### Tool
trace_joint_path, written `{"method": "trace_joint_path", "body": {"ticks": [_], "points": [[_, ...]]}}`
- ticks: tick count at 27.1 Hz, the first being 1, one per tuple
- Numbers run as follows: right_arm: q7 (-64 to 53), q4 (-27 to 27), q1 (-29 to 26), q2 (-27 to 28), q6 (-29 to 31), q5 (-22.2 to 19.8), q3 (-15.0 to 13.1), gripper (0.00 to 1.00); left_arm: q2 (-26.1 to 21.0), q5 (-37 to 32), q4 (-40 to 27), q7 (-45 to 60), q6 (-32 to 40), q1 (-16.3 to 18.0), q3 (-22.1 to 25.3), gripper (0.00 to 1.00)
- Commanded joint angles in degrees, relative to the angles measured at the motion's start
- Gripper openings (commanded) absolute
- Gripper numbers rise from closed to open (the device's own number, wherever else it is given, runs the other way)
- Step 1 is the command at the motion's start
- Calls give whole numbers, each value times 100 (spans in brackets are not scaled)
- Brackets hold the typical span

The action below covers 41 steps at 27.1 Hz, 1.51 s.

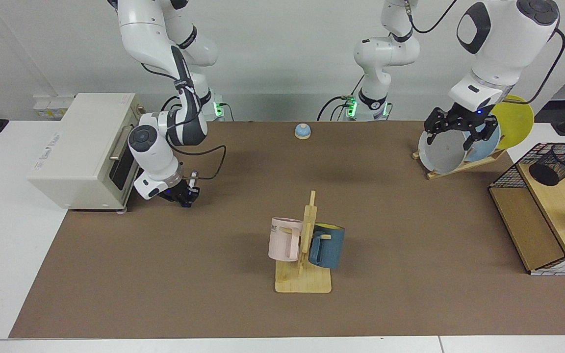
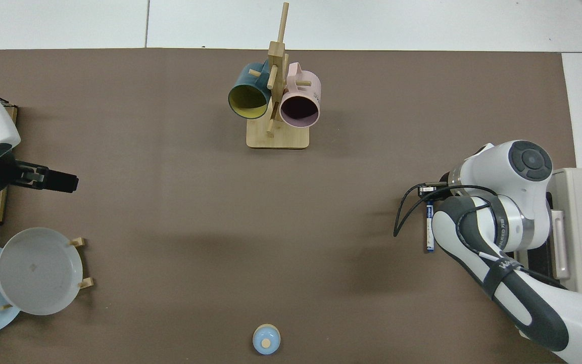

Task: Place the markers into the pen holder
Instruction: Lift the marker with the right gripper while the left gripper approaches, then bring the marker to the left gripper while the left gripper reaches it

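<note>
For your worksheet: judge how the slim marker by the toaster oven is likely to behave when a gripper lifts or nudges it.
The marker looks like a thin rigid barrel, so it probably stays stiff and weighs little. Its round, slender shape suggests it could roll on the flat mat if nudged sideways. Gripped near one end by the right gripper, it may tilt or pivot between the fingers.

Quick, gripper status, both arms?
Right gripper: low by the toaster oven, closed on the marker.
Left gripper: open, empty, above the plate rack.
</note>
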State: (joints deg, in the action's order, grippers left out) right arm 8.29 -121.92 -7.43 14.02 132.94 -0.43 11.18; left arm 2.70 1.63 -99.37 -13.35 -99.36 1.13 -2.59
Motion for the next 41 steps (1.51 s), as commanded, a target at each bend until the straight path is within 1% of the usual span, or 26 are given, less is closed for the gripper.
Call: {"method": "trace_joint_path", "body": {"ticks": [1, 4, 12, 14, 18, 20, 22, 24, 25, 28, 31, 33, 35, 38, 41], "points": [[550, 537, 197, -49, -662, 34, 42, 0, 11, 75, -12, -36, -75, -69, 39, 100], [840, 827, 303, -110, -970, 60, 42, 0, -6, 66, 5, -150, -84, -77, 30, 100], [1841, 1451, 707, -268, -1656, 95, 51, 0, 11, 66, 5, -1379, -75, -121, -14, 100], [2088, 1592, 778, -286, -1797, 244, 51, 0, 11, 66, 5, -1713, -93, -121, -14, 100], [2518, 1900, 857, -330, -2061, 727, 51, 0, 20, 66, 14, -2390, -110, -130, -14, 100], [2791, 1927, 875, -382, -2079, 895, 60, 0, 20, 66, 14, -2733, -110, -130, -23, 100], [3063, 1935, 875, -444, -2087, 974, 68, 0, 20, 66, 5, -3076, -110, -156, -23, 100], [3318, 1935, 901, -505, -2088, 1140, 165, 0, 20, 75, 14, -3383, -110, -183, -31, 100], [3467, 1944, 901, -541, -2088, 1263, 183, 0, 20, 75, 14, -3481, -119, -200, -31, 100], [4038, 1953, 901, -620, -2079, 1825, 209, 0, 20, 83, 14, -3526, -145, -262, -31, 100], [4505, 1953, 919, -769, -2044, 2108, 235, 0, 11, 162, 14, -3622, -145, -314, -93, 100], [4847, 1971, 953, -805, -2009, 2170, 393, 0, 29, 276, -3, -3736, -137, -393, -102, 100], [5260, 2145, 1006, -813, -1973, 2144, 560, 0, 38, 303, -12, -3990, -110, -481, -102, 100], [5893, 2357, 1199, -770, -1973, 2073, 570, 0, 55, 303, -12, -4867, -58, -657, -93, 100], [6202, 2393, 1428, -761, -1868, 1994, 552, 0, 55, 303, -21, -5686, -49, -675, -102, 100]]}}
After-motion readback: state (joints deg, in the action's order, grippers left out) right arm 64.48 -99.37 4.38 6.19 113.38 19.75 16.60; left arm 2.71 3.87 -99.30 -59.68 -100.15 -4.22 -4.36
